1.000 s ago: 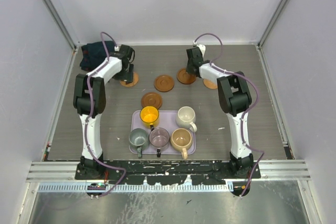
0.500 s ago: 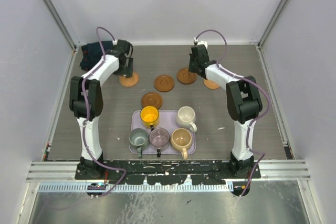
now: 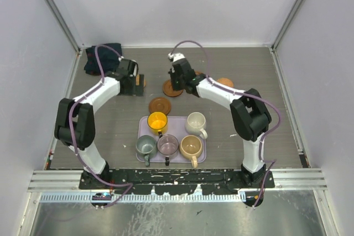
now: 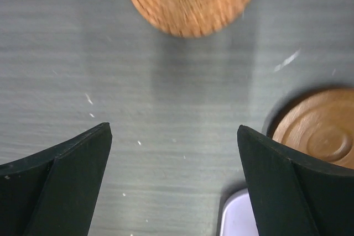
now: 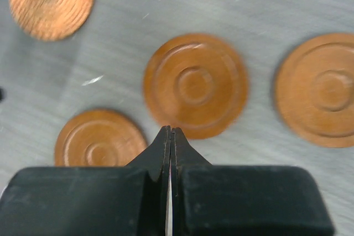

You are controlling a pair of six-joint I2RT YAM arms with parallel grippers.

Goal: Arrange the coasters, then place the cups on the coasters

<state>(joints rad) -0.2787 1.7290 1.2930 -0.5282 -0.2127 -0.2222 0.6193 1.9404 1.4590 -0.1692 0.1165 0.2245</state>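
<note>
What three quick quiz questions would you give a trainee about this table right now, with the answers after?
1. True or false: all five cups stand on the lilac tray.
2. The right fingers are: A open; B shut with nothing between them; C shut on a coaster.
3. How many coasters show in the right wrist view?
Key: 1 true; 2 B; 3 four.
</note>
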